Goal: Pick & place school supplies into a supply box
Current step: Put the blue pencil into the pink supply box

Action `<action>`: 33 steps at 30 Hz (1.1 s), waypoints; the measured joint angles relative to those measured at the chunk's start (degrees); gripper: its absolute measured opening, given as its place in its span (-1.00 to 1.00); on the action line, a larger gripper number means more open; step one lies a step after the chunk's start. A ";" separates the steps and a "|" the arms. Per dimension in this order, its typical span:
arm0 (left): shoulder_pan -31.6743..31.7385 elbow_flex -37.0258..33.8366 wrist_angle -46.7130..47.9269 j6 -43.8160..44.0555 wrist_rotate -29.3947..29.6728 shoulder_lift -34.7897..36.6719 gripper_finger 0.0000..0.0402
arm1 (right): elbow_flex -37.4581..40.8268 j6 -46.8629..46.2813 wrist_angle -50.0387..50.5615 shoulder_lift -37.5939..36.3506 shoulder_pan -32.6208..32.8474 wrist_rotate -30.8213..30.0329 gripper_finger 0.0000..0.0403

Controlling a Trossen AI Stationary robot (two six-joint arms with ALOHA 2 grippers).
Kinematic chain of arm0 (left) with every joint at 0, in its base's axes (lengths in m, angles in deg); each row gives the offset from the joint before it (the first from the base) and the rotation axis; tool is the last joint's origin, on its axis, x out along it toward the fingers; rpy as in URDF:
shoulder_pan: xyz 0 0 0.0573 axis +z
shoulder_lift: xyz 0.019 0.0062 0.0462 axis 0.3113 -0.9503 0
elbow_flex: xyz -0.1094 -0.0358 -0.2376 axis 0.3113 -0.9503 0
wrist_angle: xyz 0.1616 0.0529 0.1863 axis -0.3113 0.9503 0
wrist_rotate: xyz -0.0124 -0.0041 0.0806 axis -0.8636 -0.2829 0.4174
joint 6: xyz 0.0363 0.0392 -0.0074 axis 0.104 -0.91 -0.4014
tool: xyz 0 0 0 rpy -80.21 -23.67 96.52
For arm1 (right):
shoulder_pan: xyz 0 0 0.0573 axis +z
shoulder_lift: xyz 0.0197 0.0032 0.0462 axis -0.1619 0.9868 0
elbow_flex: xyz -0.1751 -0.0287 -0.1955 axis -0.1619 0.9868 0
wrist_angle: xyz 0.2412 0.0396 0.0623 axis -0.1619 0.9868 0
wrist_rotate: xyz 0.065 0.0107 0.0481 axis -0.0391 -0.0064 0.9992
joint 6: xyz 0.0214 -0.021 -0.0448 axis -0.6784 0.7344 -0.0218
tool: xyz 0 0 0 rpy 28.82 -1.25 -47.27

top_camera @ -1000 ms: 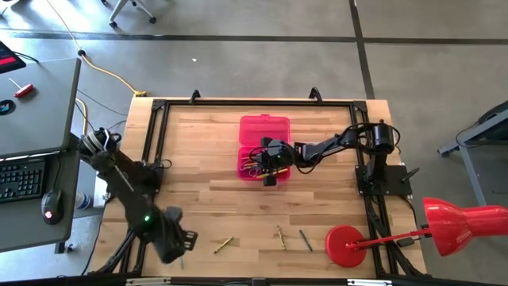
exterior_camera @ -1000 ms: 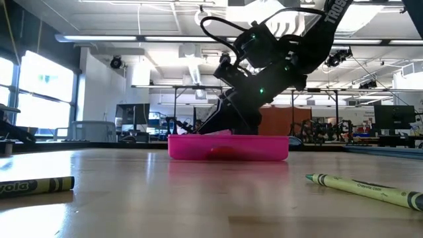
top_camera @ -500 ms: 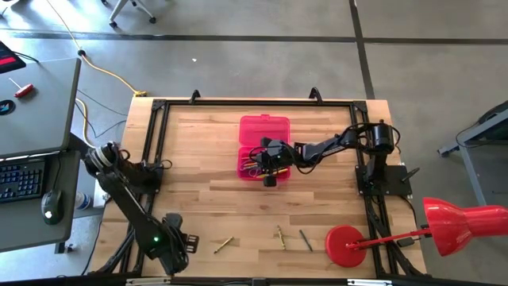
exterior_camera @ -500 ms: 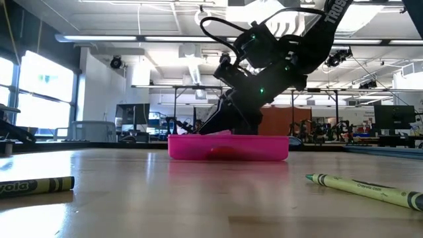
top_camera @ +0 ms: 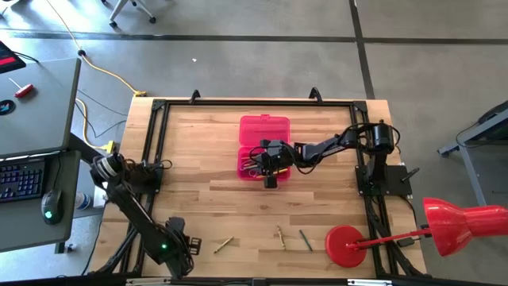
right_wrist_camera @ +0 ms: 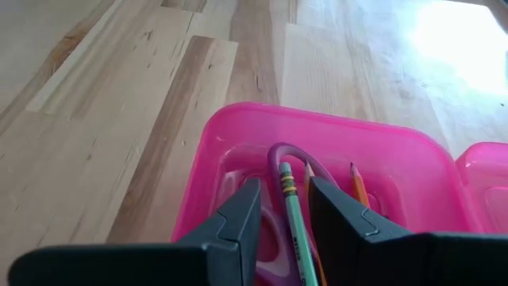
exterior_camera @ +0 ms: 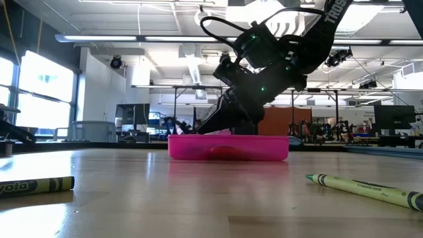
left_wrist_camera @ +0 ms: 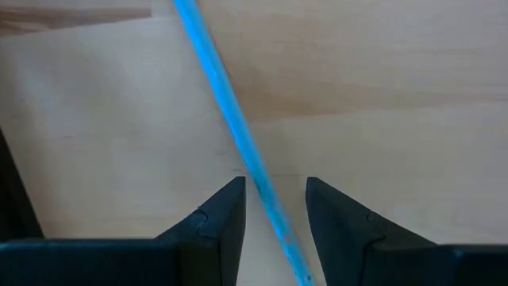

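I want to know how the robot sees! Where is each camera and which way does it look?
High view: above the table, looking straight down; both arms show, plus the box.
Low view: at table height, looking across; one arm dips over the box.
Left wrist view: on the left arm, looking past its fingers at a blue pencil.
Right wrist view: on the right arm, looking into the box; its fingers flank a green pencil.
High, low and right wrist views share the box.
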 joint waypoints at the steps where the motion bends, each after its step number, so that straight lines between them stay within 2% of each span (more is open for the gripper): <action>1: 0.00 0.00 -0.18 0.00 -0.55 -0.29 -0.18 | 0.00 -0.09 -0.02 0.00 -0.01 0.01 -0.57; 6: 0.00 0.04 -0.98 -0.55 -0.50 -1.32 -0.18 | 0.00 -0.20 -0.04 0.00 0.01 0.02 -0.57; 9: 0.00 0.15 -1.50 -0.67 -0.43 -1.91 -0.27 | 0.00 -1.24 -0.02 0.00 0.01 0.00 -0.57; 13: -0.02 0.22 -2.06 -1.33 2.01 -2.17 -0.58 | 0.00 -1.42 -0.02 0.00 0.01 0.04 -0.57; 17: -0.17 0.22 -2.27 -4.26 7.22 -2.21 -0.92 | 0.00 -1.45 -0.02 0.00 0.01 0.04 -0.57; 19: -0.09 0.20 -1.83 -4.98 11.78 -2.30 -0.90 | 0.00 -1.45 -0.02 0.00 0.01 0.06 -0.57; 23: 0.22 -0.04 -0.72 -5.23 19.93 -2.64 -0.67 | 0.00 -1.48 -0.04 0.00 0.01 0.07 -0.57; 26: 1.51 -0.20 0.16 -6.87 25.06 -2.76 -0.60 | 0.00 -1.67 -0.07 0.00 0.01 0.07 -0.57; 29: 3.84 -0.47 0.35 -11.19 26.70 -2.88 -0.65 | 0.00 -2.16 -0.07 0.00 0.01 0.09 -0.57; 33: 7.90 -2.68 -1.79 -18.08 27.83 -2.95 -0.80 | 0.00 -4.85 -0.07 -0.02 0.08 1.58 -0.57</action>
